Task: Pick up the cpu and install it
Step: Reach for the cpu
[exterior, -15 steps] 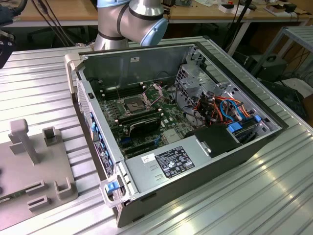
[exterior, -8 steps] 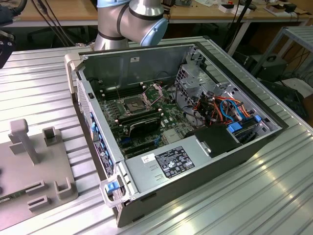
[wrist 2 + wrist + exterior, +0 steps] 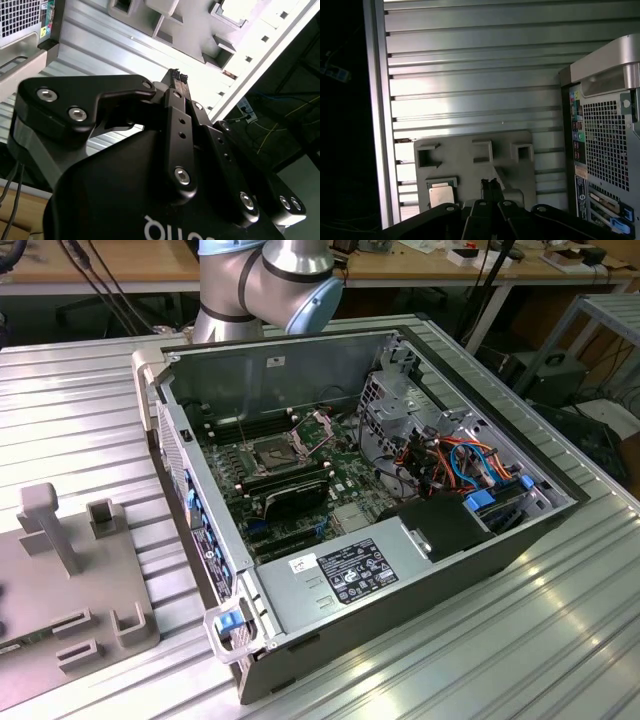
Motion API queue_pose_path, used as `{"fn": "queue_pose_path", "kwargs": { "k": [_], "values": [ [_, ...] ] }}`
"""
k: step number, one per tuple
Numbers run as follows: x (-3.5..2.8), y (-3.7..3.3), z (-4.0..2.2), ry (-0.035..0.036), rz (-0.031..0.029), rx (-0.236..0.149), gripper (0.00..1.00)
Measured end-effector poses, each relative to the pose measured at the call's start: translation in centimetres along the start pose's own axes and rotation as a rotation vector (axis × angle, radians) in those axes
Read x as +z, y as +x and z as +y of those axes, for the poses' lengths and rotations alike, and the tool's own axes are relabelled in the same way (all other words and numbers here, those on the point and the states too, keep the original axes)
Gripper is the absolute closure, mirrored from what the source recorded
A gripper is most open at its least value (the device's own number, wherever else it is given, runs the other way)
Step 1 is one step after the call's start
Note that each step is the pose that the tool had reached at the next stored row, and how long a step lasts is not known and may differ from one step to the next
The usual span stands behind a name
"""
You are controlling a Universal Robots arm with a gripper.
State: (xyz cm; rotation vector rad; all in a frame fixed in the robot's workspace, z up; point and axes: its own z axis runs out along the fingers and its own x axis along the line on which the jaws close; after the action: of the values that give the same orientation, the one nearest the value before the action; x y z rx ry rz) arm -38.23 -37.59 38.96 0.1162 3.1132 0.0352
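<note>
Over the ribbed metal table (image 3: 470,75) beside the computer case (image 3: 605,130), the pincer (image 3: 490,185) hangs closed.

The exterior view looks down at a slant, from fairly near, into the open computer case (image 3: 300,355), with the ribbed table (image 3: 560,640) around it and a grey tray (image 3: 90,580) at the exterior view's left. Both wrist views look past the gripper (image 3: 490,184) from close behind it, down onto that same tray, the table and the case's vented rear.
</note>
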Motion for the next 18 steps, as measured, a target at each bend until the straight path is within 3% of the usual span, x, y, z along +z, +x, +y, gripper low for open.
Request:
{"fn": "queue_pose_path", "kwargs": {
  "k": [5,9,18],
  "values": [
    [0.08,1.06,-0.09,0.0,0.0,0.0,0.89],
    [0.13,2.34,-0.18,0.0,0.0001,0.0,0.89],
    [0.14,2.45,-0.19,0.0003,0.0002,0.0,0.89]
  ]
}}
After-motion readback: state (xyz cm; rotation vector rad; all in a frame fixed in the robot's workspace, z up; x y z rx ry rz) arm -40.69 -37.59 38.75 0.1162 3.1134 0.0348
